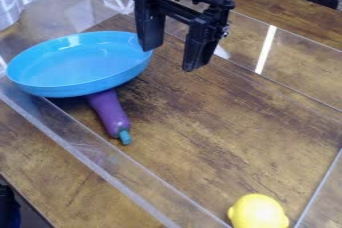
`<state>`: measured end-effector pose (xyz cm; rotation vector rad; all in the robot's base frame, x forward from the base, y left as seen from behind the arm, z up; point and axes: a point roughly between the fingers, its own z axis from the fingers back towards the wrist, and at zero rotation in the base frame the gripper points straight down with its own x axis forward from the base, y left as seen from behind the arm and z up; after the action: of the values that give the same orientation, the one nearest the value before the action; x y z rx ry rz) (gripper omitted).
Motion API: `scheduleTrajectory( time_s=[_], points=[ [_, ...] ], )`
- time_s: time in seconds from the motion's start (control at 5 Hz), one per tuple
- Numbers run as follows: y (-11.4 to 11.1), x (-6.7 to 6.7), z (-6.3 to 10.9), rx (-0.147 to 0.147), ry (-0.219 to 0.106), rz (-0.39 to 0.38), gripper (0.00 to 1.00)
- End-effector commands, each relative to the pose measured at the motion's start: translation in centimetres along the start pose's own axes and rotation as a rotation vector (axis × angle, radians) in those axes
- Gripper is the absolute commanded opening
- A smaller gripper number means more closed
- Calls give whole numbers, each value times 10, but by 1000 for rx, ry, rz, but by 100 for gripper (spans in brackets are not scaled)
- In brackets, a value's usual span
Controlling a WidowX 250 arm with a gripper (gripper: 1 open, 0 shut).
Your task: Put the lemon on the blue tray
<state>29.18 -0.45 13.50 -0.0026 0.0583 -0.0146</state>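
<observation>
The lemon [257,212] is a small bright-yellow oval lying on the wooden table at the bottom right, close to the front edge. The blue tray [67,65] is a wide, shallow round dish at the left, with nothing in it. My gripper [174,50] hangs over the table just right of the tray's rim, pointing down, its two black fingers apart and nothing between them. It is far from the lemon, up and to the left of it.
A purple eggplant [110,114] with a teal stem lies just below the tray's front rim. Clear acrylic walls [120,167] fence the work area along the front left and the right side.
</observation>
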Motion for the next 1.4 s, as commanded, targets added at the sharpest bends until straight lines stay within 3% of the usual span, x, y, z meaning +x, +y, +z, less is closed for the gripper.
scheduleTrajectory(
  time_s=[0.0,0.2,0.8,1.0,1.2],
  points=[
    [1,4,0,1,8,-13,100],
    [-3,8,-2,3,10,-52,100],
    [-10,3,-6,5,27,-31,100],
    [-11,4,-21,11,32,-93,100],
    [-21,3,-44,24,19,-233,100]
  ],
)
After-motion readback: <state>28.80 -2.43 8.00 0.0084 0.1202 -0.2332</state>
